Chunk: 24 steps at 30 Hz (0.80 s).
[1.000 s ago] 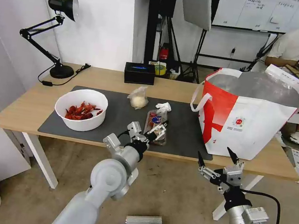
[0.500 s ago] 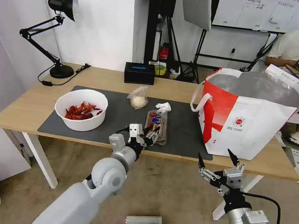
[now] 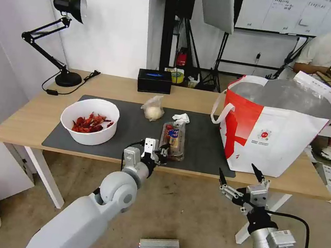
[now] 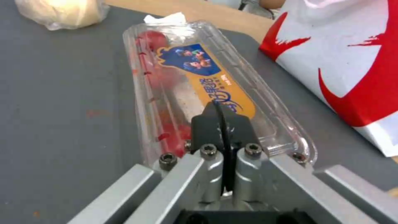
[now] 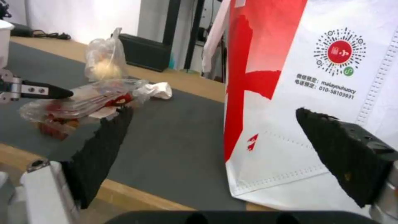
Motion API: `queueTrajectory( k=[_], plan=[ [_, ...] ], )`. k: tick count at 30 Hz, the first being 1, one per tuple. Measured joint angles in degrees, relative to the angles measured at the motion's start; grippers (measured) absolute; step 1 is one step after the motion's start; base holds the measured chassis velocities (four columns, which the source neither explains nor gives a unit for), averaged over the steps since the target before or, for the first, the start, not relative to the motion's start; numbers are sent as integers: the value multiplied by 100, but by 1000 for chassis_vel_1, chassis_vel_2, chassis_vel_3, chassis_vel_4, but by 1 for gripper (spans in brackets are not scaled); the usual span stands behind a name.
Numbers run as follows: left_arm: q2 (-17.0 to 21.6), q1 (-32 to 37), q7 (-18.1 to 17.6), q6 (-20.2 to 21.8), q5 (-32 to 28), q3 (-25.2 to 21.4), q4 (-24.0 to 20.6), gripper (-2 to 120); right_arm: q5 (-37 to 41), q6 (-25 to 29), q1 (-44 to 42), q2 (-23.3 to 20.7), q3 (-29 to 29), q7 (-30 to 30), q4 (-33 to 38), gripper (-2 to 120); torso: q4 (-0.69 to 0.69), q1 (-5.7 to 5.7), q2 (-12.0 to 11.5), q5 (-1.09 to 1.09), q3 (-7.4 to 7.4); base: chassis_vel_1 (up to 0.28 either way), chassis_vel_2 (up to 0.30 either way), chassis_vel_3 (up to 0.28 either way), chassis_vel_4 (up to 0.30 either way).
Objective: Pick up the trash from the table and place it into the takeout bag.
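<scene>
The left tool (image 3: 165, 149) sits at the near end of the clear plastic tray (image 3: 173, 138), over the front part of the dark grey mat (image 3: 132, 130). In the left wrist view the tool's fingers (image 4: 222, 124) are pressed together with no gap between them, lying on the tray's lid (image 4: 207, 84) at its near end; whether any plastic is pinched between them cannot be told. In the right wrist view the near end of the tray (image 5: 79, 102) rests on the mat under the left tool's dark fingertip (image 5: 58, 92).

The right tool (image 3: 240, 178) hangs in front of the surface's near edge (image 3: 271, 184), below the takeout bag (image 3: 272, 130), with its two black fingers (image 5: 104, 143) spread wide and nothing between them.

The tray holds red scraps and carries a blue-and-orange label (image 4: 207, 74). The crumpled white tissue (image 3: 181, 117) lies at the tray's far end, touching or nearly touching it. The small clear bag (image 3: 153, 108) with a whitish lump stands near the mat's far edge, just beside the tissue. The white round bowl (image 3: 89, 120) of red shells sits on the left part of the mat, well apart from the tray.

The takeout bag stands upright on the right part of the surface, mouth open, foil lining visible, its near left corner on the mat's edge. A black rectangular box (image 3: 154, 81) and a black desk lamp (image 3: 65, 37) stand along the far side.
</scene>
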Motion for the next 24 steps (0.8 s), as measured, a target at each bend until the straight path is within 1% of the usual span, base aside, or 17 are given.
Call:
queueTrajectory(
  k=[5,10,12,13,14,16,17,18,20,21,22,23,24],
  plan=[
    [-14,-44,-4,-3,-16,90,10,0,95,-39,6,-16,-21,3,3,100,0,0,0,0,0,0,0,0,0],
    [-42,-2,-16,-7,-24,124,-10,0,449,-288,65,-98,-35,86,60,100,0,0,0,0,0,0,0,0,0],
    [-52,20,-20,-7,-25,129,-23,0,737,-472,144,-159,-46,153,94,100,0,0,0,0,0,0,0,0,0],
    [-53,33,-28,-9,-26,129,-35,0,1042,-651,235,-215,-72,234,118,100,0,0,0,0,0,0,0,0,0],
    [-53,33,-28,-9,-26,129,-35,0,1042,-651,235,-215,-72,234,118,100,0,0,0,0,0,0,0,0,0],
    [-49,46,-31,-10,-29,119,-54,0,1474,-877,355,-271,-111,350,143,100,-1,0,0,0,0,0,0,0,0],
    [-35,57,-33,-14,-34,97,-70,0,2011,-1101,508,-317,-146,472,174,100,-1,0,0,0,0,0,0,0,0],
    [-35,57,-33,-14,-34,97,-70,0,2011,-1101,508,-317,-146,472,174,100,-1,0,0,0,0,0,0,0,0],
    [-20,63,-36,-19,-41,73,-75,0,2665,-1330,709,-367,-182,622,203,100,0,0,0,0,0,0,0,0,0],
    [-6,68,-38,-21,-46,51,-79,0,3308,-1499,937,-426,-221,815,224,100,0,0,0,0,0,0,0,0,0],
    [-6,68,-38,-21,-46,51,-79,0,3308,-1499,937,-426,-221,815,224,100,0,0,0,0,0,0,0,0,0],
    [6,81,-39,-23,-49,33,-86,0,3941,-1611,1176,-466,-279,1038,232,100,0,0,0,0,0,0,0,0,0],
    [16,96,-40,-24,-50,21,-92,0,4324,-1664,1323,-482,-316,1167,233,100,0,0,0,-1,0,0,0,0,0]
  ],
)
